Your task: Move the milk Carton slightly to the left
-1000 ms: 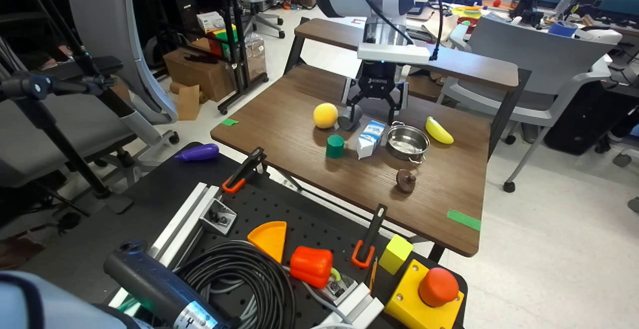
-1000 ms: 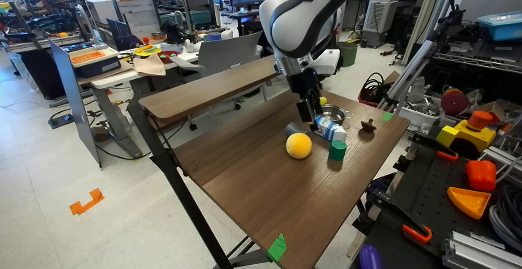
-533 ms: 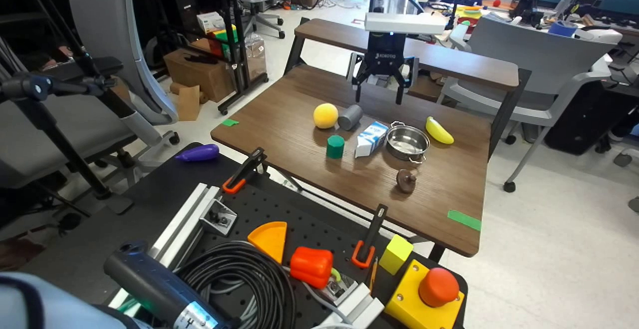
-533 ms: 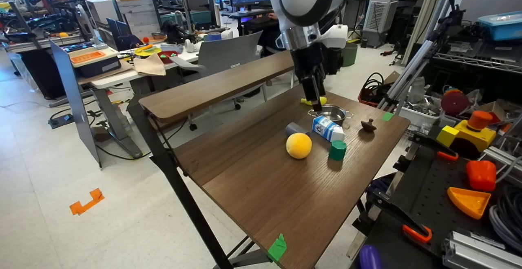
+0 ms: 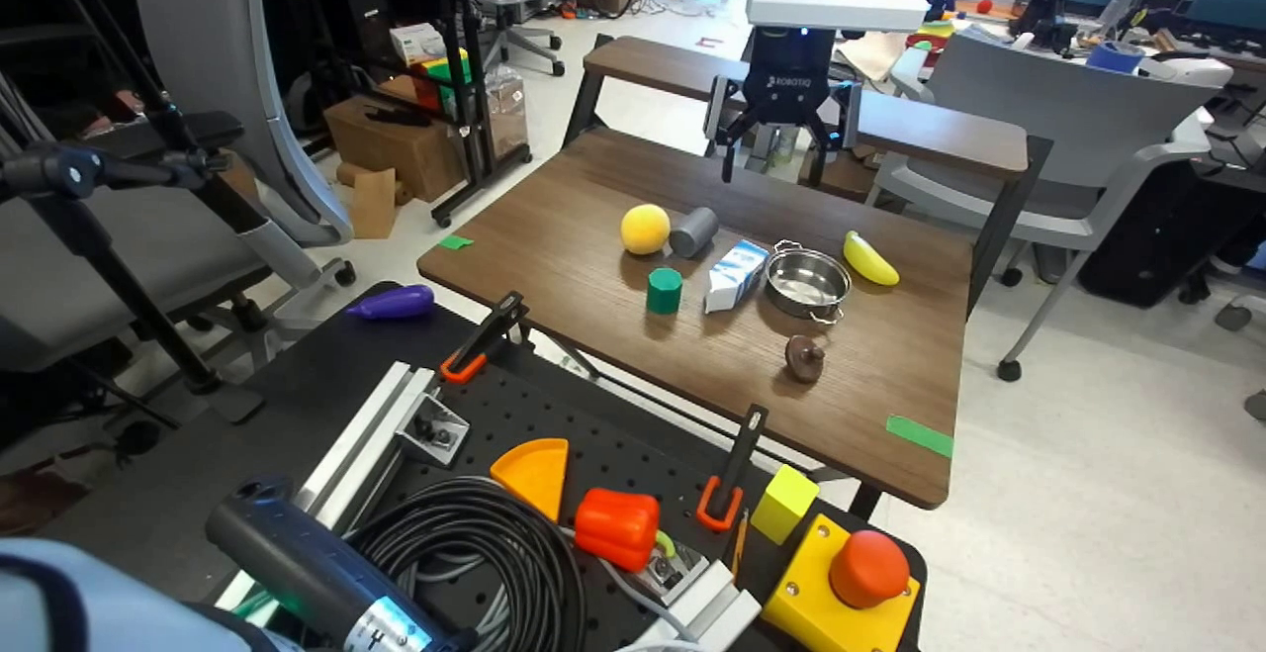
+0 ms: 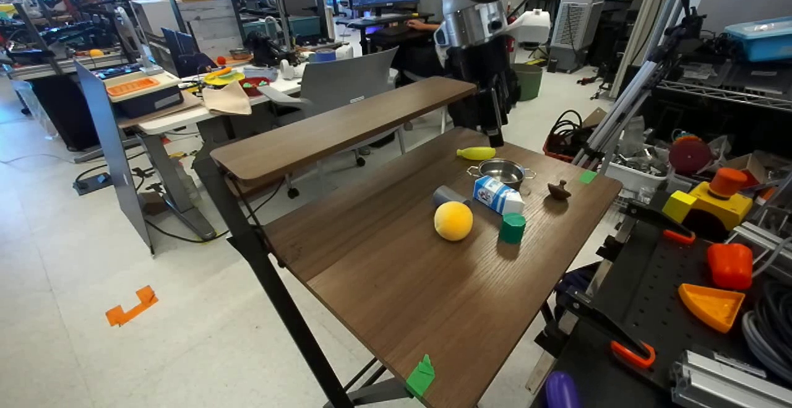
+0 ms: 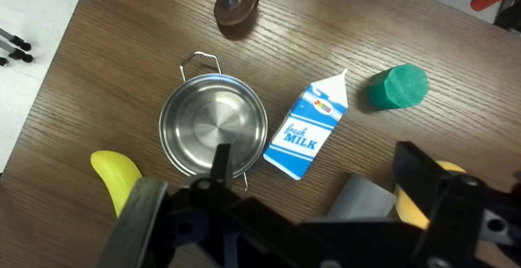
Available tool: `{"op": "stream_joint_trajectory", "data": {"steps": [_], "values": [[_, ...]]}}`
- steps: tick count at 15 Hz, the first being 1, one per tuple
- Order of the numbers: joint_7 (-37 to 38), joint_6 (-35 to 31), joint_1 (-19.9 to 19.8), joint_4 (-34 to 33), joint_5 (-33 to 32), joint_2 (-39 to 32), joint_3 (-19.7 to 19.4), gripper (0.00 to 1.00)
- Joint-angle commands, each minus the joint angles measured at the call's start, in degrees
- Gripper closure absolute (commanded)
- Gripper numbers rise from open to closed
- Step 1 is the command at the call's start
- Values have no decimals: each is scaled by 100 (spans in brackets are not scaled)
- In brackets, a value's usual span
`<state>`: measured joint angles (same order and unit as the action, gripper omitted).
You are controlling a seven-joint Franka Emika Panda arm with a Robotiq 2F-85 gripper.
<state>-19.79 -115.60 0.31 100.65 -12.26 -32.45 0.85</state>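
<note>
End effector hangs above the bench, released, its fingers spread apart; the milk carton lies on its side between the metal pot and the green octagonal block, just beside the pot, lettering facing up

Wood-grain bench: milk carton lying just beside two-handled steel pot; banana; tilted knobbed brown lid; green octagonal block; grey cylinder on its side, orange-yellow ball beside; green tape.

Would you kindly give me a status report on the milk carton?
Gripper open, holding nothing. Milk carton lying on its side. Metal pot close alongside, possible obstacle.
</note>
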Motion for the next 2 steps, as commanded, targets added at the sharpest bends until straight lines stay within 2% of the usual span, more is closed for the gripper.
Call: {"op": "stream_joint_trajectory", "data": {"steps": [1,2], "values": [[17,17,-37,-4,-25,-4,46,0],[17,17,-37,3,-25,-4,46,0]]}}
